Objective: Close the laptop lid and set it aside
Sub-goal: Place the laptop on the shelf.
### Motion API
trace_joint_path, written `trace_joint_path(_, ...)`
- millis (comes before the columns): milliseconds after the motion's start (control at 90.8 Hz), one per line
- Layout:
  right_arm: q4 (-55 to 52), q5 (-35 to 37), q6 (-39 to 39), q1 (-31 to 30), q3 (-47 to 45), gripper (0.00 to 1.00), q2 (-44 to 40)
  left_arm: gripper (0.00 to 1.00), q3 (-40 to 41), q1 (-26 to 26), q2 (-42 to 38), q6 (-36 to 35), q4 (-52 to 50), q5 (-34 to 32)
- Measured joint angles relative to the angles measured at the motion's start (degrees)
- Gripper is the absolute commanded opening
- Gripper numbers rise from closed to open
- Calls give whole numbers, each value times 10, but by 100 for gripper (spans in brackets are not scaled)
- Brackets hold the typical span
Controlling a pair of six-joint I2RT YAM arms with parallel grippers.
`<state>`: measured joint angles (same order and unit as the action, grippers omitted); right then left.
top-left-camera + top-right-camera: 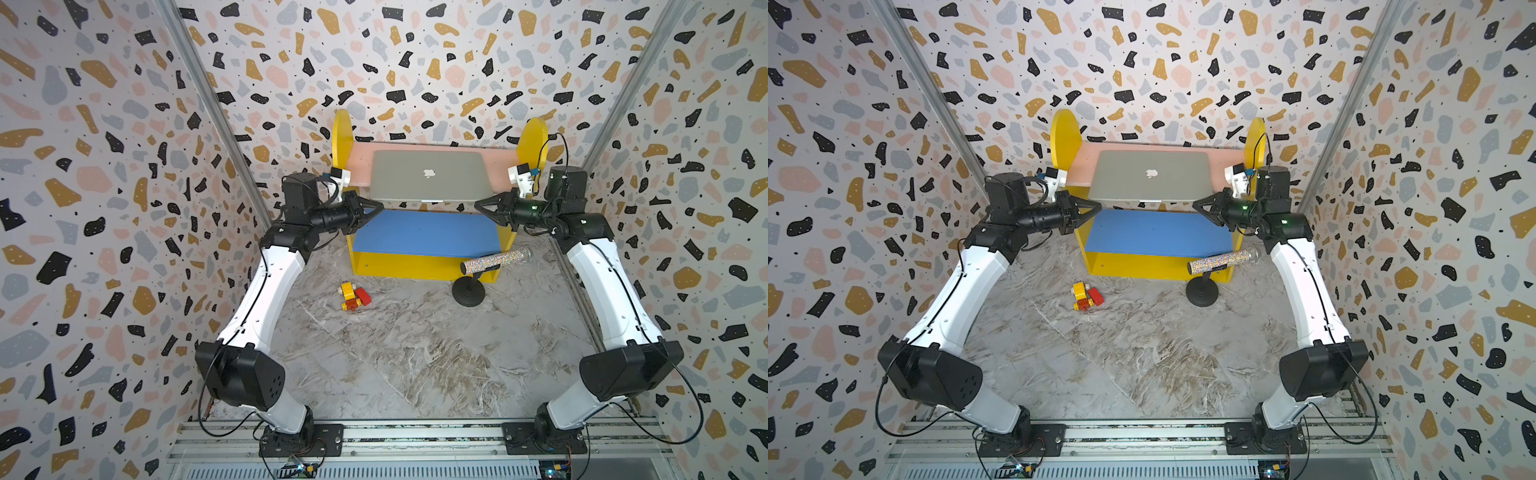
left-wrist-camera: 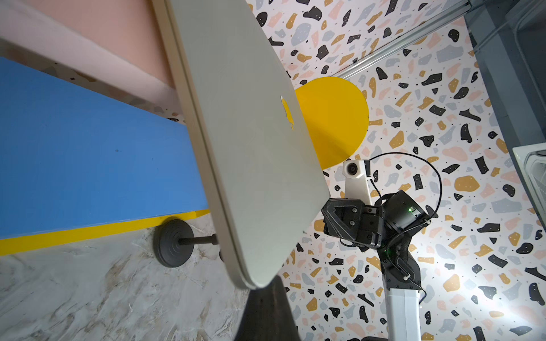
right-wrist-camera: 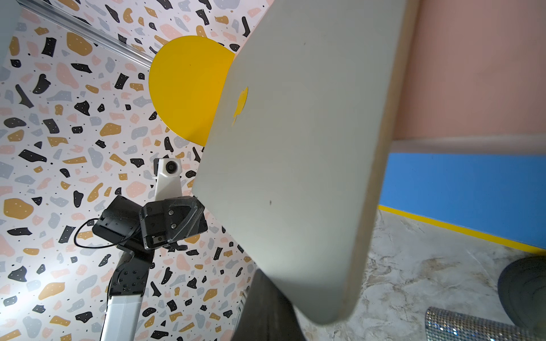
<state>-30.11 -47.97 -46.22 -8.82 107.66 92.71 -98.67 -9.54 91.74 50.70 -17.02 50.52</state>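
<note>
The silver-grey laptop (image 1: 428, 183) (image 1: 1148, 185) lies on the pink upper shelf (image 1: 359, 160), its front edge overhanging. The laptop lid (image 1: 457, 166) is down flat, apple logo up. My left gripper (image 1: 380, 206) (image 1: 1099, 204) is shut, its tip at the front left corner. My right gripper (image 1: 477, 203) (image 1: 1195, 204) is shut at the front right corner. In the left wrist view the laptop (image 2: 251, 147) covers the tip of the left gripper (image 2: 267, 288), so the tip sits beneath that corner. The right wrist view shows the laptop (image 3: 295, 147) likewise hiding the tip of the right gripper (image 3: 266, 280).
A blue lower shelf (image 1: 424, 232) sits below, in a yellow frame (image 1: 415, 268) with rounded side panels (image 1: 343, 129). A glittery tube (image 1: 496, 261) on a black stand (image 1: 468, 293) is at the frame's front right. A red-yellow brick toy (image 1: 353, 296) lies on the marble floor. Patterned walls close in.
</note>
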Motion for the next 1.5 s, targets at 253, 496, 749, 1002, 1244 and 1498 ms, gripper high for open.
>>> trace_joint_path(253, 1, 0, 0, 0, 14, 0, 3, 0, -28, 0, 15, -2, -11, 0)
trace_joint_path(496, 1, 0, 0, 0, 14, 0, 7, 0, -57, 0, 38, -2, -23, 0)
trace_joint_path(749, 1, -1, 0, 0, 23, 0, 18, 0, -73, 0, 58, -1, -23, 0)
trace_joint_path(1002, 0, -1, 0, 0, 34, 0, 26, 0, -84, 0, 64, -1, -23, 0)
trace_joint_path(1244, 0, -2, 0, 3, 40, 0, 33, 0, -97, 0, 76, -1, -23, 0)
trace_joint_path(1498, -2, -3, 0, 8, 59, 0, 50, 0, -111, -1, 90, -1, -22, 0)
